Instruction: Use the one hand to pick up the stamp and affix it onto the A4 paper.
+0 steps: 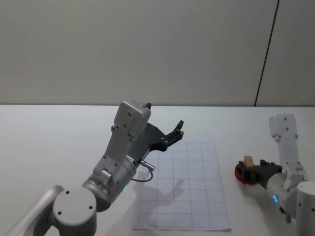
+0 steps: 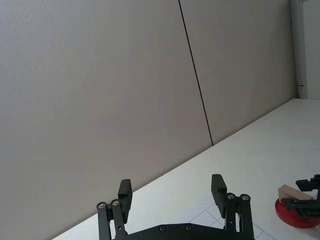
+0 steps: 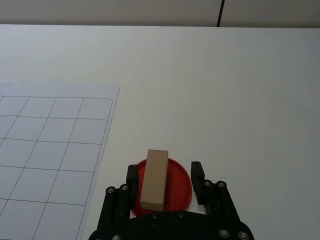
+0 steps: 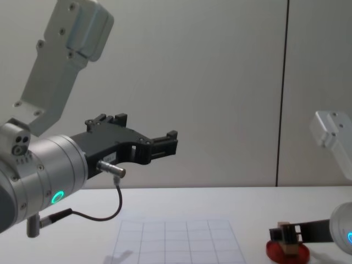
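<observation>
Head view of a white table (image 1: 59, 132) with gridded paper (image 1: 192, 196) lying flat at lower centre.
Above the sheet's upper left, in mid-frame: left gripper (image 1: 177, 130) raised clear of it, jaws spread wide and empty. At the lower right edge, well right of the paper: right gripper (image 3: 165, 171) low over the table, jaws open either side of the stamp. Between those jaws, red ink pad (image 3: 181, 192); resting on the pad, off the paper, tan stamp (image 3: 154, 179).
</observation>
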`<state>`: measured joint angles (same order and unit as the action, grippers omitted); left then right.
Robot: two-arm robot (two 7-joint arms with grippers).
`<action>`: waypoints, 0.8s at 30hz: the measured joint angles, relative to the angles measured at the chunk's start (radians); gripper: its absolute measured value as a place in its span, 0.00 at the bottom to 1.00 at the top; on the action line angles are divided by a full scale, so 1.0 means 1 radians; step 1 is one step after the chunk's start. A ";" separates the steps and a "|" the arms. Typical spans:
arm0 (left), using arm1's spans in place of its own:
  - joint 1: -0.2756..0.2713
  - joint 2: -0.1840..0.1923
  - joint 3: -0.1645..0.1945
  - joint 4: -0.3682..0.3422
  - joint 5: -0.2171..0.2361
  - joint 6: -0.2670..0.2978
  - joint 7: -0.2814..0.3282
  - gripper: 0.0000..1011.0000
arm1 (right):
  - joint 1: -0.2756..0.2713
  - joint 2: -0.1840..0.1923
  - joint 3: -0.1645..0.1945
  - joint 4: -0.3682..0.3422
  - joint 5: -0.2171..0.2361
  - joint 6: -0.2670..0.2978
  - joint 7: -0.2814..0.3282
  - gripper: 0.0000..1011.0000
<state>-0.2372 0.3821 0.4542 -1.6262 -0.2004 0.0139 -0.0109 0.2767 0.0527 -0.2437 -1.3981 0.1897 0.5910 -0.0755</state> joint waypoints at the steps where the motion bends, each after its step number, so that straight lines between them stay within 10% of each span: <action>1: 0.000 0.000 0.000 0.000 0.000 0.000 0.000 0.99 | 0.000 0.000 0.000 0.000 0.000 0.000 0.000 0.64; 13: 0.000 0.000 0.000 0.000 0.000 0.000 0.000 0.99 | 0.000 -0.001 0.000 0.001 -0.001 0.000 0.000 0.24; 24: 0.000 0.000 0.000 0.000 0.000 0.000 0.000 0.99 | 0.000 -0.001 0.000 0.002 -0.001 0.000 0.000 0.22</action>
<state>-0.2372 0.3821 0.4543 -1.6262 -0.2004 0.0139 -0.0109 0.2768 0.0515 -0.2438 -1.3966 0.1886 0.5911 -0.0753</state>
